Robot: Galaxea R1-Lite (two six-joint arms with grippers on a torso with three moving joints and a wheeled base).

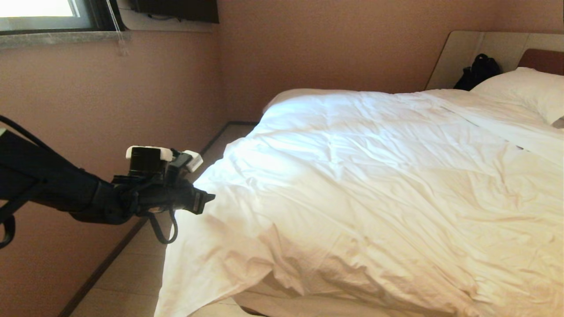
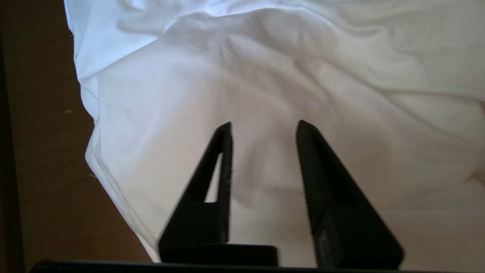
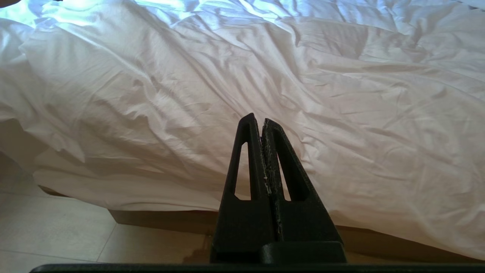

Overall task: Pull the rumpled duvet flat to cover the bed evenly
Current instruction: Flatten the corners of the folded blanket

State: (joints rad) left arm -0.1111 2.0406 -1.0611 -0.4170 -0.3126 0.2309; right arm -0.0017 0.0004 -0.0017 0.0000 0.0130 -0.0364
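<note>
**Duvet spread on bed, left gripper released at its corner**

Duvet (image 1: pixel 374 176) lies across the bed (image 3: pixel 159 218), white, wrinkled, covering most of the top. Near left corner hangs over the edge down toward the floor (image 1: pixel 128 281); a fold is lifted along the foot edge, showing the mattress side beneath. Pillow (image 1: pixel 524 90) at the head end, dark bag (image 1: pixel 478 70) beside it against the headboard surround.

Left gripper (image 2: pixel 263 127) sits at the duvet's left side edge, fingers spread apart, nothing between them, cloth just beyond the tips. Right gripper (image 3: pixel 261 119) hangs off the foot of the bed, fingers pressed together, empty.
</note>
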